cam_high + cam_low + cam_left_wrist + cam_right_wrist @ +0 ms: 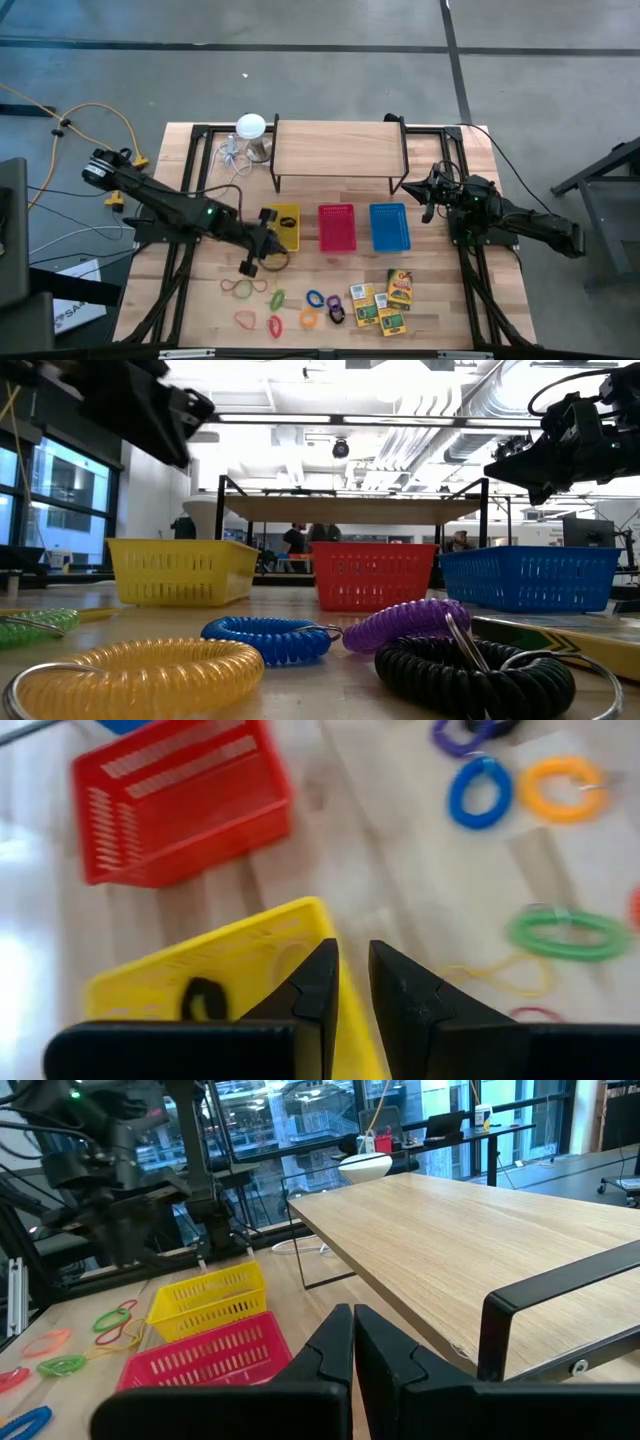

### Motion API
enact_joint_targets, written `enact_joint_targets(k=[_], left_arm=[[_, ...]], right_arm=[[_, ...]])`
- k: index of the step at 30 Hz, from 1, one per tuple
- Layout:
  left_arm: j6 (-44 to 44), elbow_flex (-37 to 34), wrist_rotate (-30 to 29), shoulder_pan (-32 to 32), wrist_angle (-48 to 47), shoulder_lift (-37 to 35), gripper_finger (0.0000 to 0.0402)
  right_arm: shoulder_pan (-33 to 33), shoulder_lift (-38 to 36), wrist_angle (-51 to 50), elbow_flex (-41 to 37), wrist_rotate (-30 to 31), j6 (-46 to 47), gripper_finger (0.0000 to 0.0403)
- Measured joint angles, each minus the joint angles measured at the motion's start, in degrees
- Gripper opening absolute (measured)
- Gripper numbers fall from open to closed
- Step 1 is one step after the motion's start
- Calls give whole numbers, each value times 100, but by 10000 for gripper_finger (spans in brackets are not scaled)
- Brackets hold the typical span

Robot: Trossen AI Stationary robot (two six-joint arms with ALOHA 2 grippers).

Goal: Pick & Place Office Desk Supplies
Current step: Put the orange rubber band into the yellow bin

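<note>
Coiled rings nearest low camera: yellow ring [150,675], blue ring [268,638], purple ring [405,624], black ring [470,678]. Rubber bands [240,288] and card boxes [383,300] along table's near edge; box print too small to read. Left gripper [346,982] over yellow basket [283,228] rim, jaws nearly together, empty. Right gripper [352,1338] beside shelf [340,148], near blue basket [389,227], jaws together. Red basket [337,227] between the two baskets.

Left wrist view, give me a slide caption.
Left gripper above the yellow basket's rim, a black item inside.
</note>
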Motion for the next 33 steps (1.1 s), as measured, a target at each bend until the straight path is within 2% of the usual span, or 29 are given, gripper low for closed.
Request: enact_joint_targets(k=[14, 22, 33], left_arm=[[-1189, 4, -19, -1275, -298, 26, 54], [-1831, 4, -49, -1798, -343, 38, 54], [-2667, 4, -90, -2421, -337, 675, 54]], right_arm=[[-1, 1, 0, -2, 0, 0, 2], [0, 0, 0, -1, 0, 0, 2], [0, 0, 0, -1, 0, 0, 2]])
